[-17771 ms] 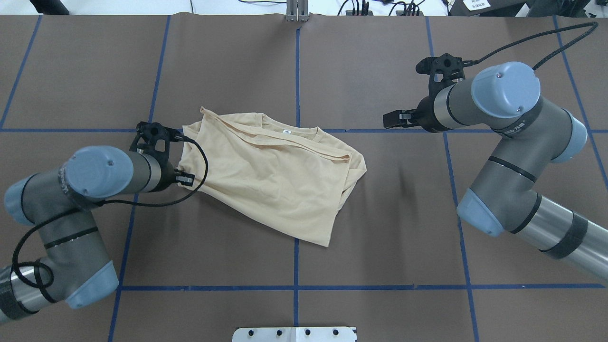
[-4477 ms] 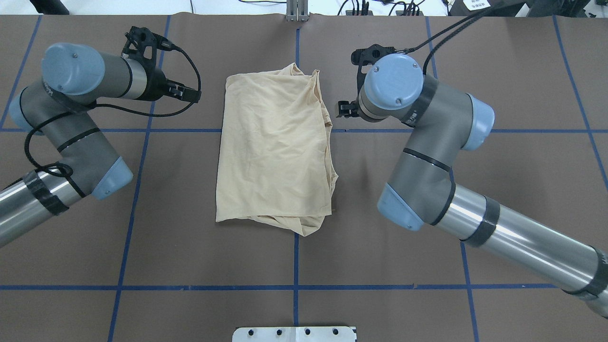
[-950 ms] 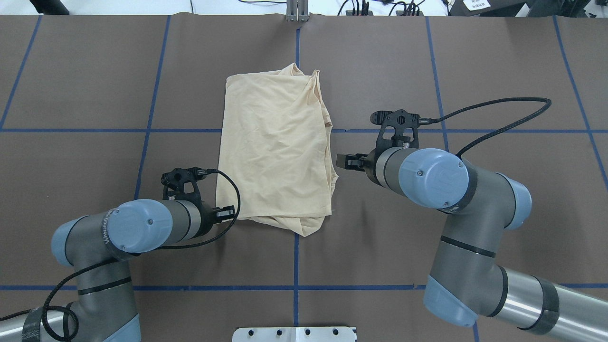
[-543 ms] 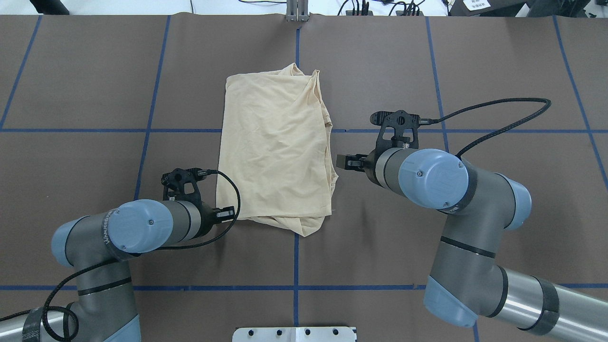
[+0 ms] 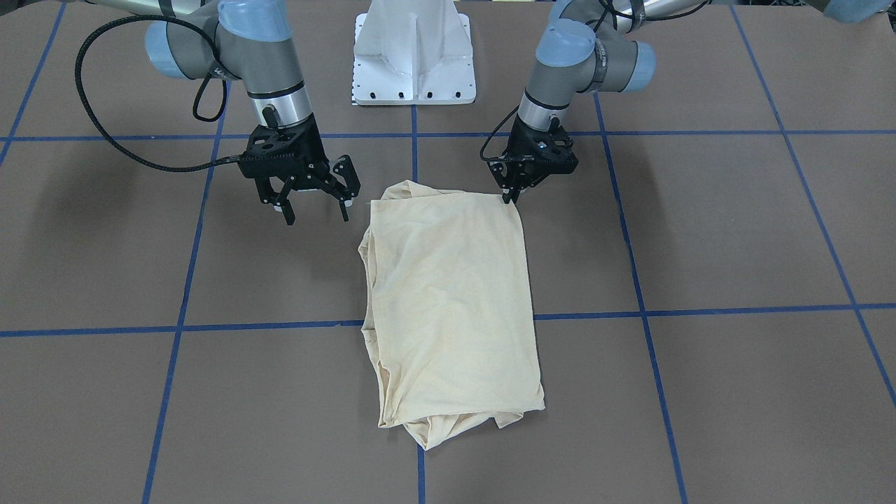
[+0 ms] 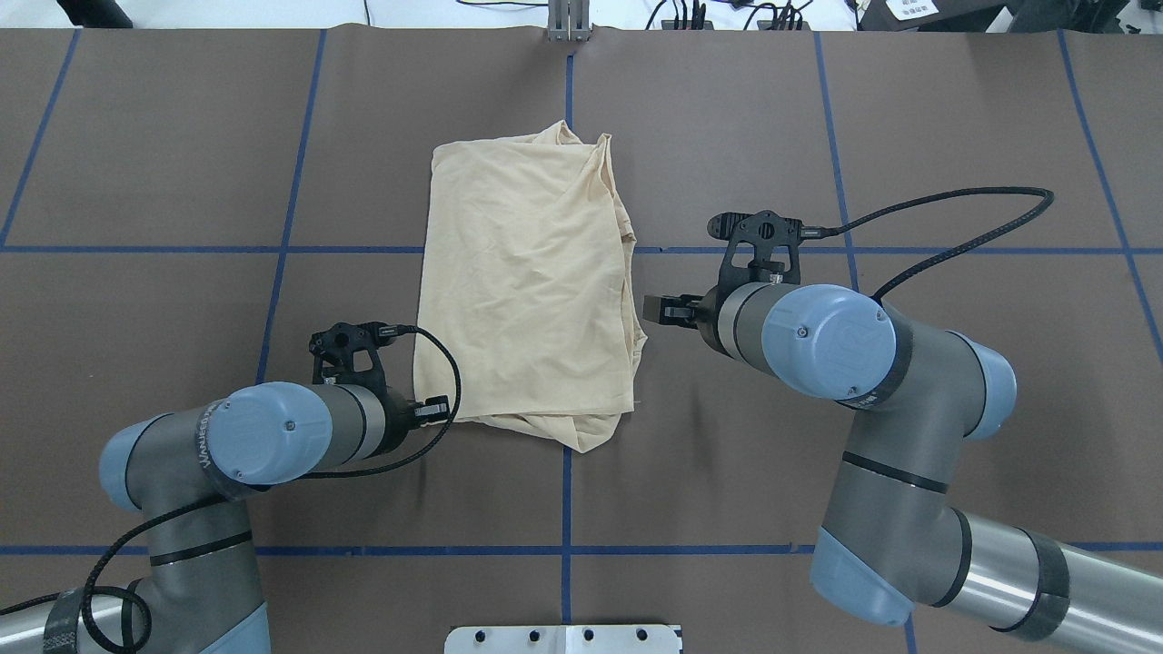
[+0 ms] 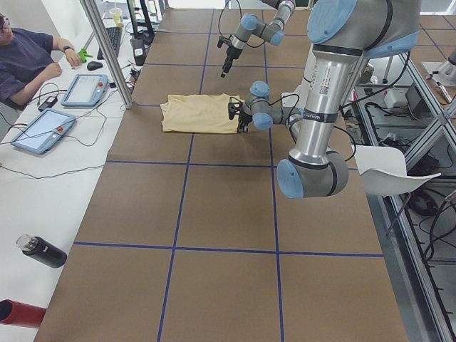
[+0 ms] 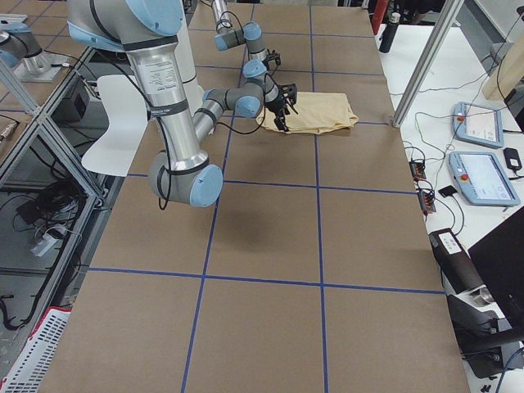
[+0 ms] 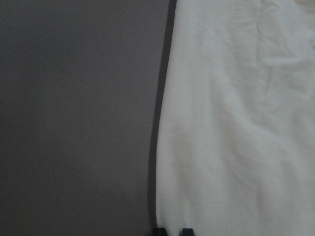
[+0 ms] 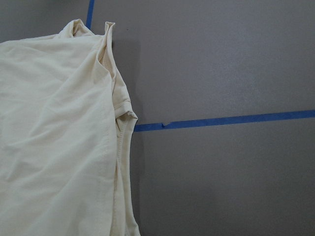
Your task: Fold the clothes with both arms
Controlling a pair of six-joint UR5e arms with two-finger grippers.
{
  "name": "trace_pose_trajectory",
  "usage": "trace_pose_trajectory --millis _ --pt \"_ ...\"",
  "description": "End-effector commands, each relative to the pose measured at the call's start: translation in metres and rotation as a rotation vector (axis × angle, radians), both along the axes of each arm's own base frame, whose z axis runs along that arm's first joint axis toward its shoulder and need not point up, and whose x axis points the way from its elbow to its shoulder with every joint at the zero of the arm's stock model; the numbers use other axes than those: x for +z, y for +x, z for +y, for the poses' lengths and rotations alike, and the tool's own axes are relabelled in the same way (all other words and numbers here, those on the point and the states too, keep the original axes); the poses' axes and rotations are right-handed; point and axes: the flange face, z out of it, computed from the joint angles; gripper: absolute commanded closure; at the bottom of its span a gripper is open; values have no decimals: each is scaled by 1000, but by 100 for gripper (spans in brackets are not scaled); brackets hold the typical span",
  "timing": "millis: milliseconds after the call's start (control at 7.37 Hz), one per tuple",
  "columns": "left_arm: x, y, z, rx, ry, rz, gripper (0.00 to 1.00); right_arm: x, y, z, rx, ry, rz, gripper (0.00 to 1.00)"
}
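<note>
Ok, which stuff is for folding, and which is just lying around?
For the job: shirt, left gripper, right gripper.
Just lying about: tablet, black bottle, computer mouse.

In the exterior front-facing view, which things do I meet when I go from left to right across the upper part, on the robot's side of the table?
right gripper → white pedestal base → left gripper. The T-shirt lies lower and overlaps the base and the left gripper sideways, so it is left out.
</note>
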Motion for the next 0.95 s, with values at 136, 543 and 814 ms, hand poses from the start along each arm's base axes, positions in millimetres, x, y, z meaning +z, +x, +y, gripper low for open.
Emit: trace_pose_trajectory --millis 136,543,814 --pt "-11 -5 2 -2 8 22 100 3 -29 20 56 -96 -49 1" --pt "-15 -7 2 -5 9 30 100 7 -76 30 214 -169 -84 9" --pt "-17 -7 3 -4 9 35 100 4 -118 15 230 -153 -36 12"
